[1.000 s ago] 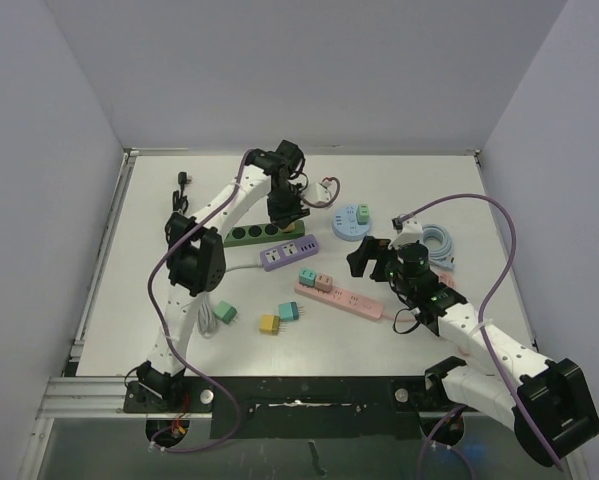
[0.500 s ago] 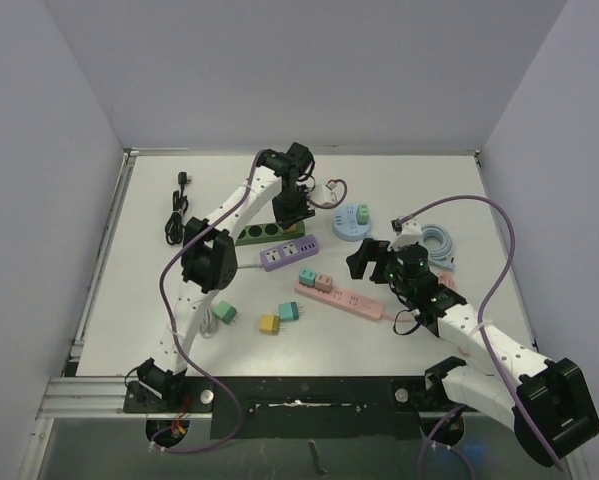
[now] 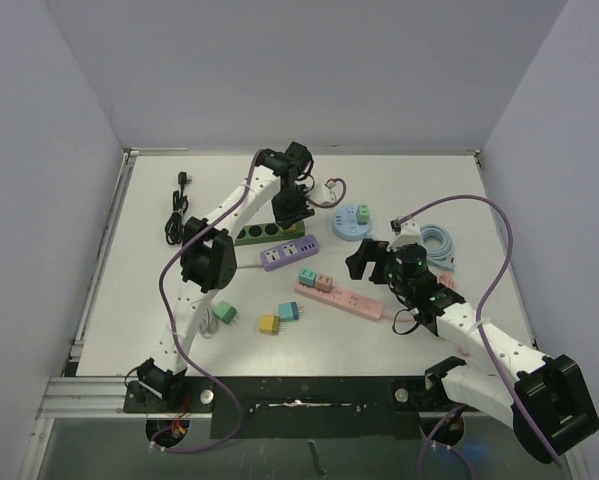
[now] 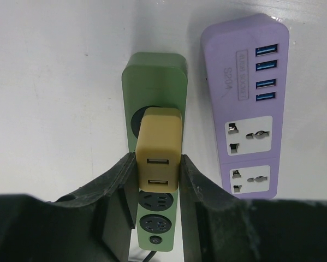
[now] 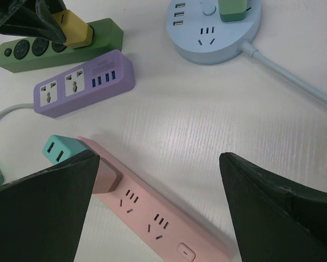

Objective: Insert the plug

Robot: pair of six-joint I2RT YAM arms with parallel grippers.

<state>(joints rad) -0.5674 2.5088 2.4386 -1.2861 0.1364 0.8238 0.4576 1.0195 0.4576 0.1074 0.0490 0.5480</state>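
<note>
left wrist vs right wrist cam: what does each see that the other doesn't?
Only left wrist: the two USB ports on the yellow plug, seen head-on, and the small button at the green strip's near end.
Only right wrist: the round blue strip carrying a green plug, the pink strip, a teal plug, and the open right tool.
Both: the left tool shut on the yellow plug at the green strip, with the purple strip alongside.

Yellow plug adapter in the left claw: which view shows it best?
Left wrist: the yellow plug adapter sits centred and large, pinched by the left claw over the green power strip, USB ports visible. Right wrist shows it small in the top-left corner, partly behind a finger. Top external hides it under the claw.
</note>
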